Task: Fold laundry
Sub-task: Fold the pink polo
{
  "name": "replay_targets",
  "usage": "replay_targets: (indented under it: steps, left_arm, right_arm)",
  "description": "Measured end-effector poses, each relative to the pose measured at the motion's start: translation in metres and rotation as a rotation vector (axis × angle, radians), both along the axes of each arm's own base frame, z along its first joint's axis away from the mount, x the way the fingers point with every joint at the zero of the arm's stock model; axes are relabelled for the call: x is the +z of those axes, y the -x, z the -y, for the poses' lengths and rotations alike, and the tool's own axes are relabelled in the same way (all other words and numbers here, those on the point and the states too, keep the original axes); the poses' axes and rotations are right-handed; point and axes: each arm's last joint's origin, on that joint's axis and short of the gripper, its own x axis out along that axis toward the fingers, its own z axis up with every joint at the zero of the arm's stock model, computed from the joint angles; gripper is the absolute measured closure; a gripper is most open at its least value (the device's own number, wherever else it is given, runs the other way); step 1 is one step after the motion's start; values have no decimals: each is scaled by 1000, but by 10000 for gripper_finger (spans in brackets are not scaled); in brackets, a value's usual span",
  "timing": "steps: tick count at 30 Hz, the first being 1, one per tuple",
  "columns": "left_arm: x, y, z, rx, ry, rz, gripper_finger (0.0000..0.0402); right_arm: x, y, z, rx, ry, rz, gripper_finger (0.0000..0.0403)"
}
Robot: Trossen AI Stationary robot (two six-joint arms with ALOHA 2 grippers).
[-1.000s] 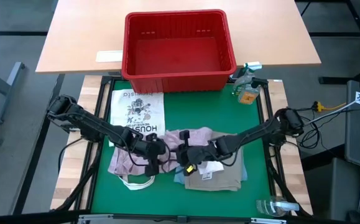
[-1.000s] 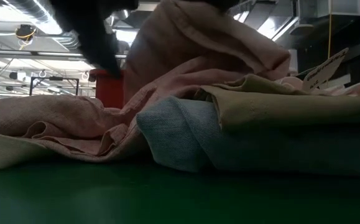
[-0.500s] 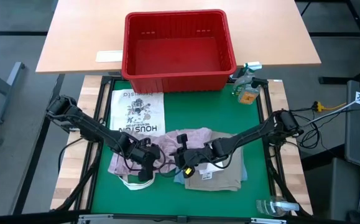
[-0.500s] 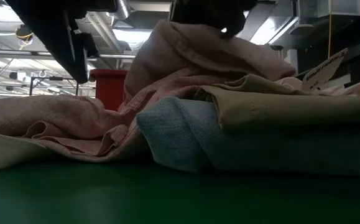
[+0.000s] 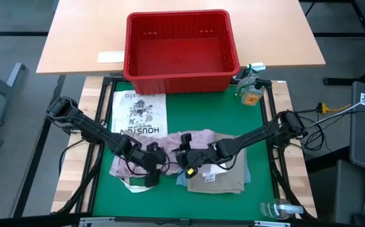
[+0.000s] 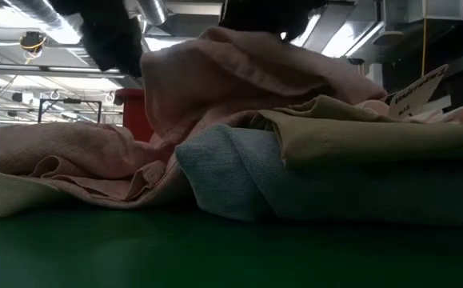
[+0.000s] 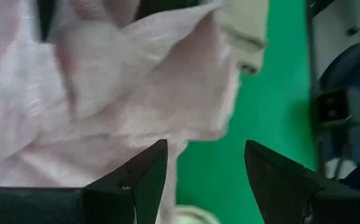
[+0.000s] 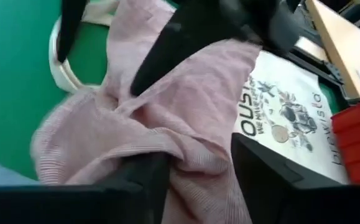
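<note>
Your pink shirt (image 5: 169, 146) lay bunched at the mat's centre, its long axis running nine to three, overlapping the tan cloth (image 5: 220, 180) at its four o'clock. Your right gripper (image 5: 183, 153), fingers spread with shirt fabric between them, sat on the shirt's middle. Your left gripper (image 5: 149, 170), fingers parted and empty, hung at the shirt's seven o'clock, equally near.

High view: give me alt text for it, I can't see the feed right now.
Both arms meet over a laundry pile on the green mat: left gripper open above the pink shirt, right gripper at the shirt's bunched middle, beside a tan cloth. An empty red basket sits behind, a printed white tote bag lies flat.
</note>
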Motion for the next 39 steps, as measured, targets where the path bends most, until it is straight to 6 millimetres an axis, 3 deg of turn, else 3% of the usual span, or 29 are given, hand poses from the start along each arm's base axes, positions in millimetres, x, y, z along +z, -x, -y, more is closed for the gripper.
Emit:
replay_targets:
  steps: [4, 13, 19, 25, 31, 39]
  left_arm:
    - [4, -4, 2, -1, 29, 59, 195]
    - [12, -11, 4, 26, 31, 175, 195]
    - [19, -17, 1, 128, -80, 303, 195]
    - [13, -19, 0, 173, -140, 298, 195]
    - [-21, -35, 5, 180, -183, 232, 195]
    - [-67, -45, 17, 152, -160, 111, 195]
  right_arm:
    - [17, 6, 1, 28, -13, -26, 219]
    - [50, 22, 6, 15, 39, -256, 217]
    - [60, 38, 12, -54, 50, -419, 217]
    - [65, 67, 24, -147, 95, -505, 217]
    - [49, 78, 37, -233, 99, -460, 217]
    - [-6, 94, 39, -191, 33, -583, 217]
